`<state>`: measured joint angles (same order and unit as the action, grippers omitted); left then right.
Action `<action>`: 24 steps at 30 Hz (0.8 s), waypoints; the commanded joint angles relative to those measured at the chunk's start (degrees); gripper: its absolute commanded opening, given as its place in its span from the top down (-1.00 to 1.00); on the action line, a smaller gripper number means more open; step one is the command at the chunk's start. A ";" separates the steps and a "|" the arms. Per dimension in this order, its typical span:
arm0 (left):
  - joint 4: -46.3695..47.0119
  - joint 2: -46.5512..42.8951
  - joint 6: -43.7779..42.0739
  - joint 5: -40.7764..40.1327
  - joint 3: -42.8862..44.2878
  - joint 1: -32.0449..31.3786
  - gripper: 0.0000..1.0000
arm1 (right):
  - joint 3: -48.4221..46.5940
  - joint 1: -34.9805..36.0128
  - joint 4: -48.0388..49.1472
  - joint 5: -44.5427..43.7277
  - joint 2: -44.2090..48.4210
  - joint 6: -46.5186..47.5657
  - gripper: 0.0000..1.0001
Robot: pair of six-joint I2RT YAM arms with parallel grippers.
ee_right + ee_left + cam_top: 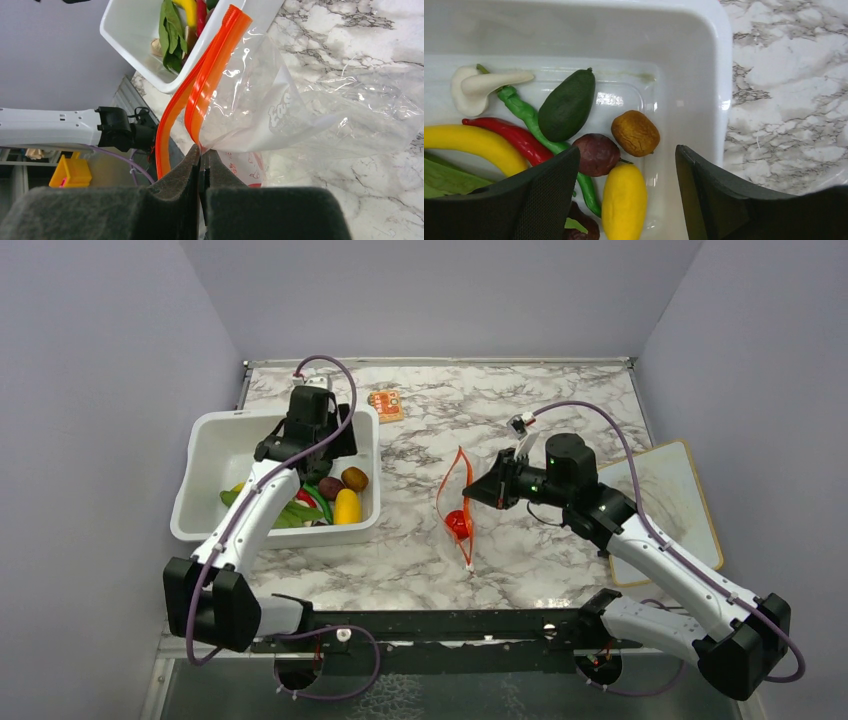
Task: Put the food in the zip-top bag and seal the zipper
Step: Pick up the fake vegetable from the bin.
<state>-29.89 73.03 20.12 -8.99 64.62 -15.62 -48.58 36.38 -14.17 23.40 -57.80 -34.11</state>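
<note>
The clear zip-top bag point(458, 502) stands at the table's middle, its orange-red zipper point(210, 70) gaping open. A red tomato point(458, 524) lies inside it. My right gripper point(202, 152) is shut on one side of the bag's mouth and holds it up. My left gripper point(626, 175) is open and empty above the white tub point(215, 455). Below it lie a yellow oval fruit point(624, 200), a brown-orange lump point(635, 132), a dark purple fruit point(596, 154), a green avocado point(566, 105), red chilli point(511, 135) and green chilli point(526, 112), and a banana point(474, 145).
A small orange toy point(386, 405) lies on the marble behind the tub. A white board point(675, 500) rests at the table's right edge. A white mushroom point(479, 87) and green leaves point(444, 177) also lie in the tub.
</note>
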 commanded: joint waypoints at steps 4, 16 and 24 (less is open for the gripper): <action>2.93 6.06 -4.80 5.35 -0.59 7.64 -0.46 | -3.20 0.09 -0.63 -0.46 0.31 1.58 0.97; 6.04 15.39 -8.02 8.61 -0.66 13.77 -0.64 | -3.07 0.07 -0.63 0.03 0.78 1.16 0.98; 5.72 21.47 -8.61 9.81 -0.49 14.56 -0.65 | -3.06 0.05 -0.98 -0.33 1.66 1.15 0.97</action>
<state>-24.93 92.92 12.36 -1.37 64.05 -1.76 -50.72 36.38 -15.11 23.42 -57.78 -33.15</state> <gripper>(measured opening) 0.824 0.017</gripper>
